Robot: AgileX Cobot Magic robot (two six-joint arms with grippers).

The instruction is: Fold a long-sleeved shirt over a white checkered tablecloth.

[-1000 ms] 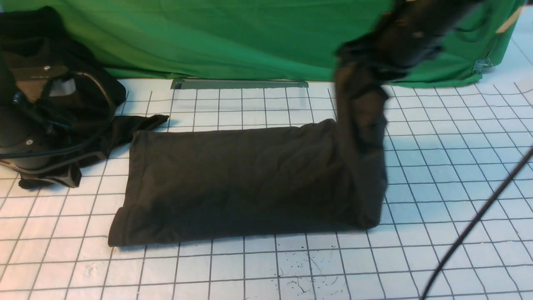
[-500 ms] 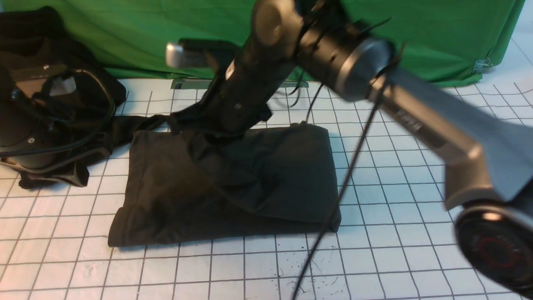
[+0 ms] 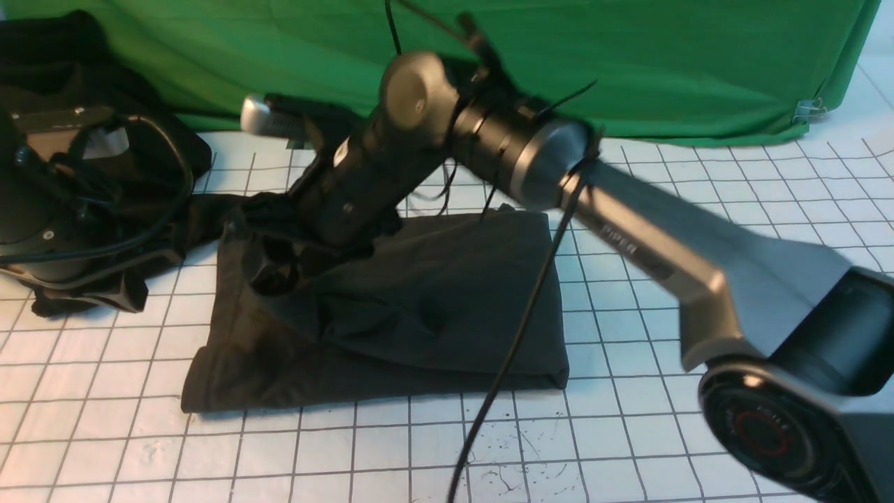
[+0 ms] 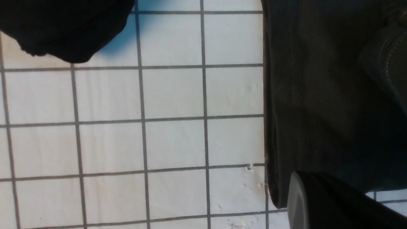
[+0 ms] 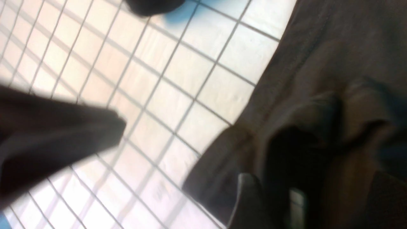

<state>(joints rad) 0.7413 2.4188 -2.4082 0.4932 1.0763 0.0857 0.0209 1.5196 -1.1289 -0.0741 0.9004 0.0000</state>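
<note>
The long-sleeved shirt [image 3: 433, 300] lies dark and print-down on the white checkered tablecloth [image 3: 698, 230], its right part doubled over to the left. My right arm reaches across it from the lower right. My right gripper [image 3: 269, 269] hangs just over the folded layer's left end, open, the fingers [image 5: 248, 203] wide apart above bunched cloth. My left arm [image 3: 42, 216] stays at the far left. Only one dark finger of the left gripper [image 4: 305, 197] shows, beside the shirt's stitched hem [image 4: 295, 95], with nothing seen in it.
A heap of another black garment [image 3: 84, 70] lies at the back left around the left arm. Plain green cloth [image 3: 628, 63] hangs along the back. A black cable [image 3: 517, 328] droops from the right arm across the shirt's right edge.
The right gripper swung left with the shirt's raised right end, laid it over the body and let go as its jaws opened. The left arm has stayed put.
</note>
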